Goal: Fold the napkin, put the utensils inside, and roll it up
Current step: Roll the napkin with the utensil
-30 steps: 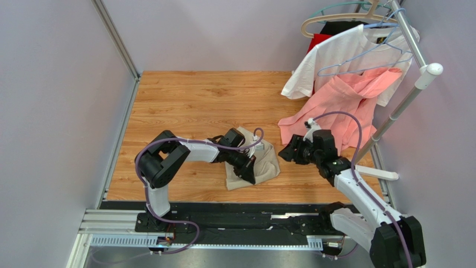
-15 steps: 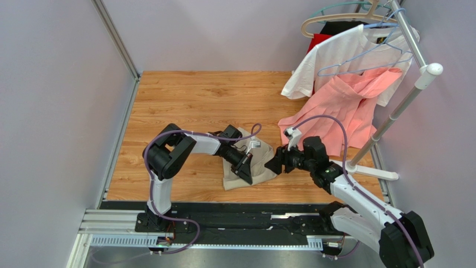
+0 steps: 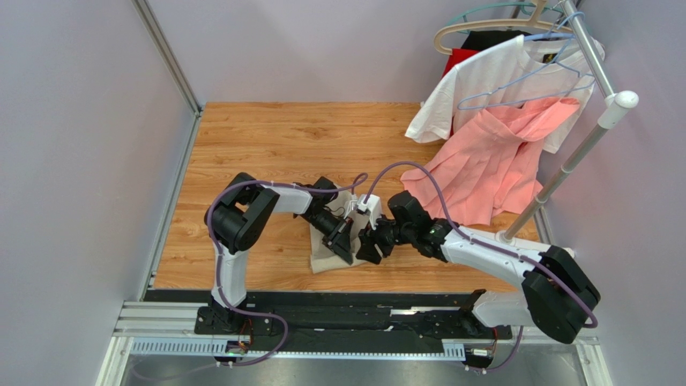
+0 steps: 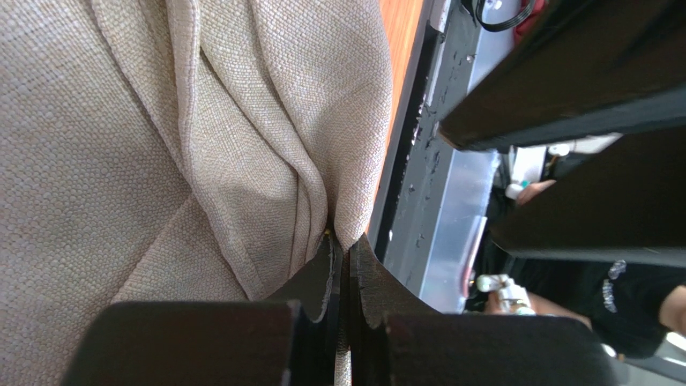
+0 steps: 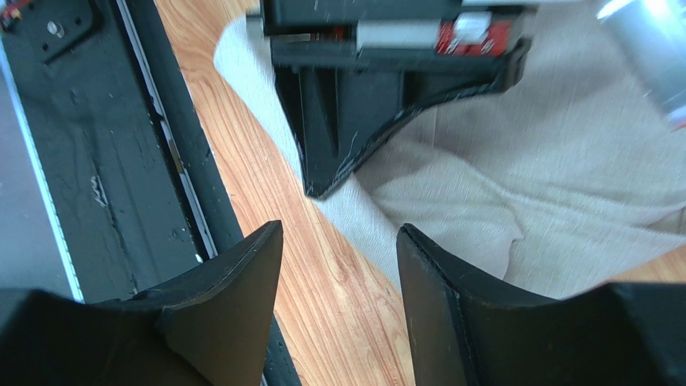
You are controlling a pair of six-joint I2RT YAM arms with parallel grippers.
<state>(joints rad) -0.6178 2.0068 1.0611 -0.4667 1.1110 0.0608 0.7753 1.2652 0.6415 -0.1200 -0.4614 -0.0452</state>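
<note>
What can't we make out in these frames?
- Utensils: in no view; whether the napkin hides them is unclear.
- Napkin's fold layout: in the top view the left arm and right arm cover most of it; the wrist views crop it.
- Left gripper: how much cloth its shut jaws pinch.
- Right wrist, top-right corner: blurred grey object, cut by the edge.

We see a light-brown wood-grain table top [image 3: 266,137] carrying a crumpled beige-tan soft cloth napkin [image 3: 324,259] near its front edge, about midway across. On the right side, the lower hem of a hanging salmon-pink garment [image 3: 475,169] meets the wood, apart from the napkin
</note>
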